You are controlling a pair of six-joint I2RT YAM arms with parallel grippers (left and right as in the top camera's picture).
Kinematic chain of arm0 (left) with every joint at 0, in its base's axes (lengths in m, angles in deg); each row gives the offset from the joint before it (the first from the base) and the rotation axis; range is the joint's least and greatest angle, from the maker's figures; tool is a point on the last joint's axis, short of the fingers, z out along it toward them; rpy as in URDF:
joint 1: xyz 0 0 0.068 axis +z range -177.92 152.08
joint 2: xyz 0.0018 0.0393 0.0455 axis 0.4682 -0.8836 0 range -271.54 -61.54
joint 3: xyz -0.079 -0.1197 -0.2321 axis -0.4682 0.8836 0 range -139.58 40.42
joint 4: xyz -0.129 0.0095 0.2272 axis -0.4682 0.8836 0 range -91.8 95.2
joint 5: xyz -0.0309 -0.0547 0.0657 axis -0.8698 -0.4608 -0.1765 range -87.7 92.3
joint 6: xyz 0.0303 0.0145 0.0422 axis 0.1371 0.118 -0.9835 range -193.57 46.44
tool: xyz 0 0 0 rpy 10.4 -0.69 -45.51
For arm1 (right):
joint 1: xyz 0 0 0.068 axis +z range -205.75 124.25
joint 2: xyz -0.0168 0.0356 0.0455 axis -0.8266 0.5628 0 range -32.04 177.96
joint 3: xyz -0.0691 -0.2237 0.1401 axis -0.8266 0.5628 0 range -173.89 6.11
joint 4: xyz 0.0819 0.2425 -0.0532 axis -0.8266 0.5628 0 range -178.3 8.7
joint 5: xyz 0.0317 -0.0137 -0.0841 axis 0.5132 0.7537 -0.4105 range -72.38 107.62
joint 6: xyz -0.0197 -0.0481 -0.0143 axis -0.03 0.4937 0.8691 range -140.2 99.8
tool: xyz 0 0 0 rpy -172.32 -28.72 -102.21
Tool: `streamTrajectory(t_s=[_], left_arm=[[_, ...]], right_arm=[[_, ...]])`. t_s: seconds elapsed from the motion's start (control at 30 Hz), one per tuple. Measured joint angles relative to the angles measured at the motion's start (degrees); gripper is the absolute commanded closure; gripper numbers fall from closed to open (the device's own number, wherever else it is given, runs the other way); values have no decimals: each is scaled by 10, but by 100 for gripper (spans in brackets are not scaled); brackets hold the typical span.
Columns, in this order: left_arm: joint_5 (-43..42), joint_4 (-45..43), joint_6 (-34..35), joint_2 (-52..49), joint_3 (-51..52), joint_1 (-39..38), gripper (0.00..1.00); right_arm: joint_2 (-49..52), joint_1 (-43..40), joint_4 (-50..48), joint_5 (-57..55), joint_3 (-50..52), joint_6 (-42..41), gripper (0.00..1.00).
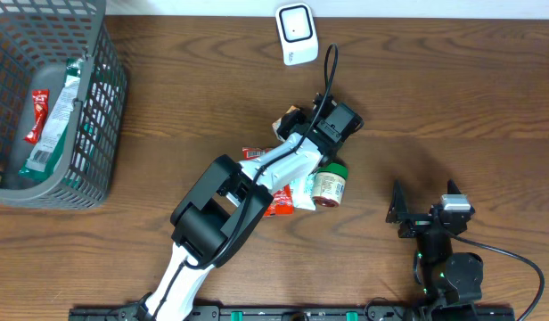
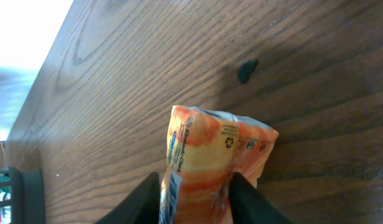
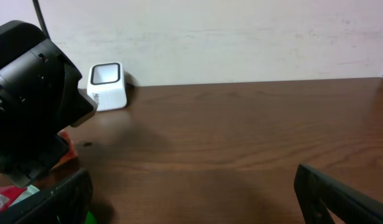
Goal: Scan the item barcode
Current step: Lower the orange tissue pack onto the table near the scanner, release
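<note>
Counter (image 1: 453,107) of dark wood, seen from above, with two robot arms reaching in from the near edge. Nearest, on the right, the right pincer (image 1: 423,192) hovers above bare wood, its two fingers (image 3: 341,196) spread wide apart and holding nothing. The left arm stretches from the near left toward the middle. Under it lies a small heap: a jar (image 1: 329,185) on its side and red snack packets (image 1: 276,205). Just beyond the heap, the left pincer (image 1: 297,123) has an orange packet (image 2: 210,149) between its fingers (image 2: 145,199). The fingers sit close against both sides of the packet, but it is not possible to tell whether they are pressing on it. Farther still, at the far edge, stands a small white scanner (image 1: 295,34), apart from the packet. At the far left, a grey basket (image 1: 101,116) holds more packets (image 1: 38,116).
</note>
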Motion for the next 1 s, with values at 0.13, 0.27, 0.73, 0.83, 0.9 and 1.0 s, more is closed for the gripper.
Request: streamTrajectory(t_s=[0.13,0.27,0.73,0.83,0.9,1.0], left_arm=[[0,0,0,0,0,0,59],[0,0,0,1,0,-1,59],[-53,9,11,23,0,-28,45],[-67,10,21,41,0,-27,43],[-80,13,24,64,1,-27,43],[-104,18,30,110,1,-26,42]], right_arm=[[0,0,0,0,0,0,1],[0,0,0,0,0,0,1],[0,0,0,0,0,0,1],[0,0,0,0,0,0,1],[0,0,0,0,0,0,1],[0,0,0,0,0,0,1]])
